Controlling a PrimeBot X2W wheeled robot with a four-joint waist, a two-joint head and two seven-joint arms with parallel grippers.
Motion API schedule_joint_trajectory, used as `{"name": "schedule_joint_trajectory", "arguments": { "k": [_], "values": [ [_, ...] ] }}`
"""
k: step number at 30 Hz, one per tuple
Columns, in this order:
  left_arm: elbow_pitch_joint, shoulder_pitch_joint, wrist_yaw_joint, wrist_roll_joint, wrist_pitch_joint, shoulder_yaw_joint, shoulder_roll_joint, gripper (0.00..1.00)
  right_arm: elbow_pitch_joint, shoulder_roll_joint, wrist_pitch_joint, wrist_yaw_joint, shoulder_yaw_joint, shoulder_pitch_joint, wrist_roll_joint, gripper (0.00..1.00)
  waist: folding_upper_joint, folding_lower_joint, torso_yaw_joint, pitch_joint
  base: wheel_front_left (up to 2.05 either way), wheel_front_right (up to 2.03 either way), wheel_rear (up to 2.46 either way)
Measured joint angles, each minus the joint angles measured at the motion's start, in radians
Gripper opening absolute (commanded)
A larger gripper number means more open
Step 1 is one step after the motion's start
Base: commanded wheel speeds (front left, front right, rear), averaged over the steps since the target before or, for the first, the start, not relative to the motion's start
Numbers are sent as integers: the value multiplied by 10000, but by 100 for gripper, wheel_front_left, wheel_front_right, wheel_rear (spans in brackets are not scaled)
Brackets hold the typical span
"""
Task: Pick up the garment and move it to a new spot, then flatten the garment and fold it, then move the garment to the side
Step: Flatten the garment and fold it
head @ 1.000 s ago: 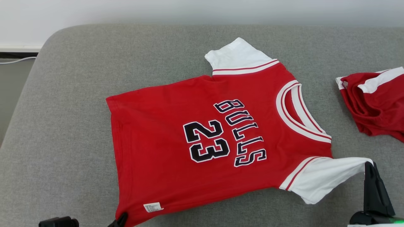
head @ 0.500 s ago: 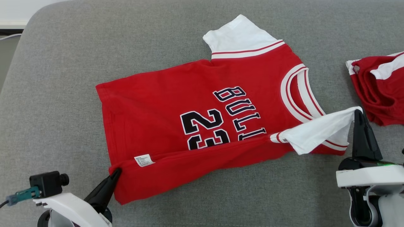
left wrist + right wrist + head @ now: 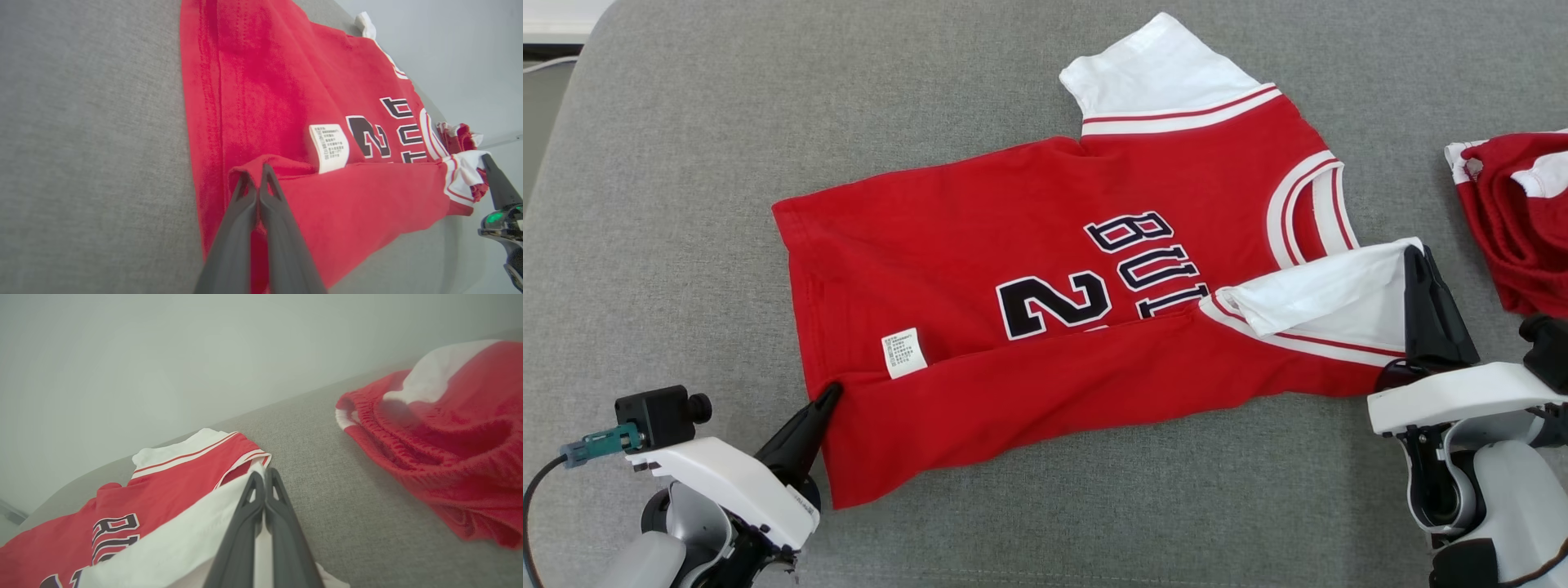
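Grey woven cushion fabric [image 3: 686, 204] spreads under the whole scene, with a pale wall behind it in the right wrist view. At the lower left, our left gripper [image 3: 830, 394] is pinched tight on the near hem corner of the red cotton jersey with white short sleeves and black lettering [image 3: 980, 229], which lies across the middle of the cushion, hem to the left and neckline to the right. Just right of that pinch, a white rectangular care label [image 3: 904, 352] faces up, sticking out at the edge of a turned-over flap that shows the outside of the back. The near long edge is lifted and laid partway over the front, hiding the lower part of the number and the letters. Further right, the white near sleeve [image 3: 1323, 294] is drawn in over the chest, and our right gripper [image 3: 1414, 260] is clamped on its tip. At the far right, well apart, a crumpled red and white garment [image 3: 1511, 220] sits on its own. We judge the moving and flattening done and the first lengthwise fold under way: the flap is not yet laid down and let go. The far white sleeve [image 3: 1152, 73] remains spread flat, and the other folds and the move to the side are left.
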Motion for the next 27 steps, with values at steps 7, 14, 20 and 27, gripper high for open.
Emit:
{"name": "schedule_joint_trajectory", "arguments": {
  "k": [7,14,20,27],
  "values": [
    [568,-239,-169,435,-874,33,-261,100,489,-36,0,0,314,-159,244,100,0,0,3,-135,0,0,0],
    [573,-213,50,938,-1630,69,-339,100,-167,-240,-4,0,297,14,322,100,0,0,14,-391,0,0,0],
    [-182,311,1035,1791,-2477,291,-127,100,-1448,-431,-6,0,104,749,-251,100,0,0,68,-843,0,0,0],
    [-1204,843,2151,2673,-2606,71,21,100,-2100,-491,-6,0,-100,1456,-1492,100,0,0,193,-1560,0,0,0]
  ]
}}
